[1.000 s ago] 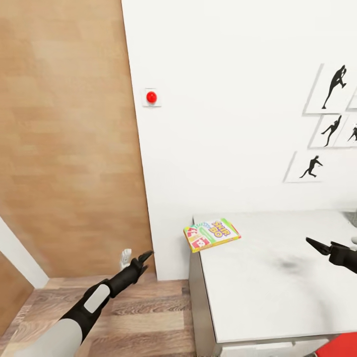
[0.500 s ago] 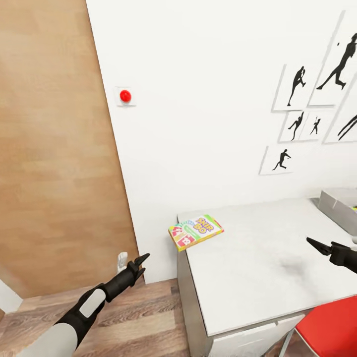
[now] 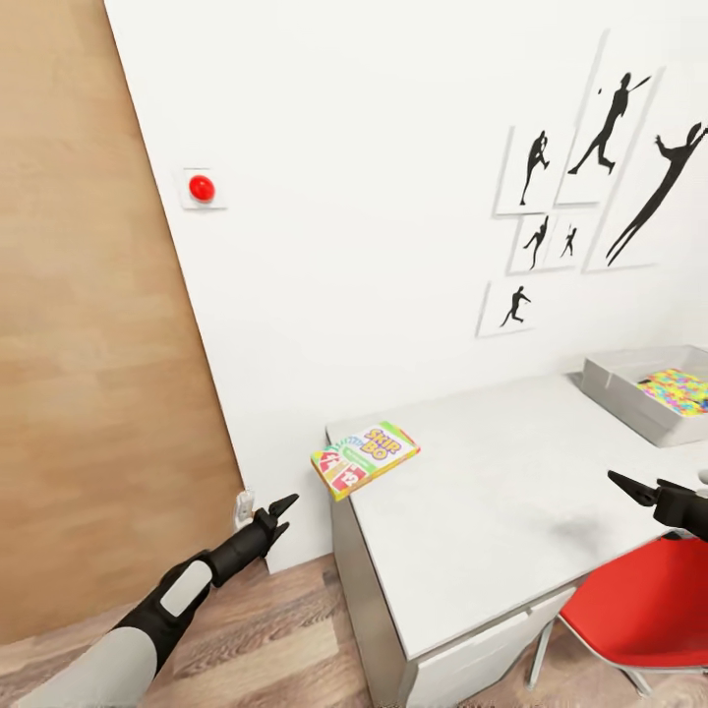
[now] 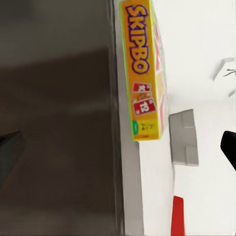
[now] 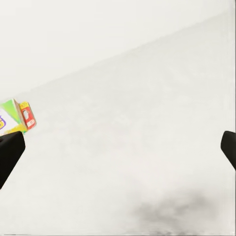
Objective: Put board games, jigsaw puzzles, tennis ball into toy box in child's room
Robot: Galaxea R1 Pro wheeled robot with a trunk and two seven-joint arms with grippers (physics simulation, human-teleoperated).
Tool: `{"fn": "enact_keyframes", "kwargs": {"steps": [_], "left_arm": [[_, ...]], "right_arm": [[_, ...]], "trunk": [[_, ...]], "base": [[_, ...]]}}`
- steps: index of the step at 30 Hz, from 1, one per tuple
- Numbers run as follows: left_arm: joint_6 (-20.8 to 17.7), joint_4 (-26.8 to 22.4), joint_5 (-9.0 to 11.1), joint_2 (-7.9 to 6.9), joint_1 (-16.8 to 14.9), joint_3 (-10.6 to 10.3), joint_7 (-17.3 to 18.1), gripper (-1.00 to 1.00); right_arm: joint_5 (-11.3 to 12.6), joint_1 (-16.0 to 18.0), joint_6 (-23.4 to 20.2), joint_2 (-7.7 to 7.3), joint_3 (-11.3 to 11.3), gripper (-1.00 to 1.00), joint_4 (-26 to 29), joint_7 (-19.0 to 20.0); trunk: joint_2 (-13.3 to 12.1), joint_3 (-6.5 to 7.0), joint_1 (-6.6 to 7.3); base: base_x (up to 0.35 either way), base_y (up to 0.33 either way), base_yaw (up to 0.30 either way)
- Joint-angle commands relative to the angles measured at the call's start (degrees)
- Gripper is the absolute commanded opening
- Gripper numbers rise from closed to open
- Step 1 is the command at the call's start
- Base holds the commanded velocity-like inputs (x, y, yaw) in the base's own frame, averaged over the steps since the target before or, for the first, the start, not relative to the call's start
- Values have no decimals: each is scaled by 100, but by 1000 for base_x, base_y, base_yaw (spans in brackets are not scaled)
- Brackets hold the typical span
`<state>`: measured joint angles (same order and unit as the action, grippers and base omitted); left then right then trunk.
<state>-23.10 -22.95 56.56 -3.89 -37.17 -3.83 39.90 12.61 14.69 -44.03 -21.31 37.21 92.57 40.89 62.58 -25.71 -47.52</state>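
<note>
The SKIP-BO board game lies flat on the far left corner of the table, jutting over the edge. At the far right stands the grey toy box with a multicolour jigsaw puzzle inside. My left gripper hangs open above the floor, left of and below the table corner; its wrist view faces the SKIP-BO box. My right gripper is open above the table's near right part, and the SKIP-BO box sits far off in its wrist view. Both grippers hold nothing.
A red chair is tucked at the table's near right edge. Black baseball silhouettes and a red button hang on the white wall. A wooden panel stands at the left, above plank floor.
The whole picture has shifted left, so the camera has turned right. The toy box with the jigsaw and more of the red chair have come into view. Both arms keep their pose.
</note>
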Motion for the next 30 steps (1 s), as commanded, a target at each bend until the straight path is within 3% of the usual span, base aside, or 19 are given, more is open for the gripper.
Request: {"fn": "enact_keyframes", "kwargs": {"steps": [1,5,13,21,30], "left_arm": [[-33,0,45,3,-58,-53,-22,100],[-53,-3,47,-16,-97,-62,3,100],[-35,-22,51,-26,-74,-47,1,100],[-47,-25,40,-20,-72,-56,-24,100],[-68,-11,57,-10,-116,-62,-28,100]], "right_arm": [[12,7,-30,3,5,100,2,16],[13,7,-20,4,5,100,-2,16],[12,7,-9,-2,5,100,-1,16],[11,7,-1,-4,13,100,0,19],[13,7,8,-5,16,100,3,24]], "trunk": [[4,-9,0],[4,-18,0],[4,-21,0],[4,-21,0],[4,-21,0]], "base": [[1,3,-287],[0,1,-249],[12,0,-43],[253,19,-3],[37,7,-132]]}}
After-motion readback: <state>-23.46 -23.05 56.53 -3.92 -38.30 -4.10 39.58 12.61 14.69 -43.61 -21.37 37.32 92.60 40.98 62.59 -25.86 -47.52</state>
